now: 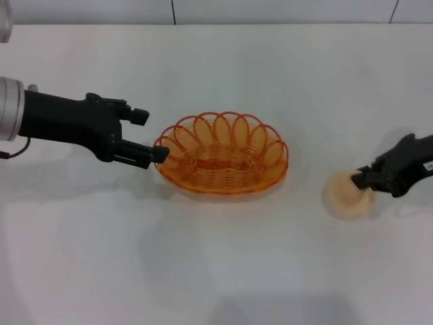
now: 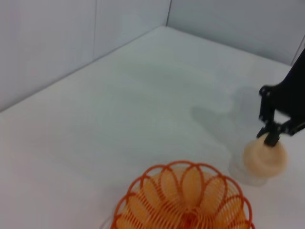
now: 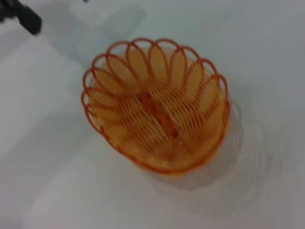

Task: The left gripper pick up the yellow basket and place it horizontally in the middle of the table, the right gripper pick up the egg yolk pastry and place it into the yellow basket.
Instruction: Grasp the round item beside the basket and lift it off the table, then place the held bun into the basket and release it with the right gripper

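The yellow basket [image 1: 222, 154] lies lengthwise in the middle of the white table [image 1: 216, 271], upright and empty; it also fills the right wrist view [image 3: 157, 105]. My left gripper [image 1: 150, 135] stands open just off the basket's left end, its near fingertip right at the rim. On the right, my right gripper [image 1: 362, 179] is shut on the egg yolk pastry [image 1: 347, 196], a pale round bun. In the left wrist view the pastry [image 2: 265, 157] hangs from the right gripper [image 2: 271, 136] slightly above its shadow on the table.
A pale wall [image 1: 203, 10] runs along the table's far edge. In the right wrist view one tip of the left gripper [image 3: 21, 14] shows beyond the basket.
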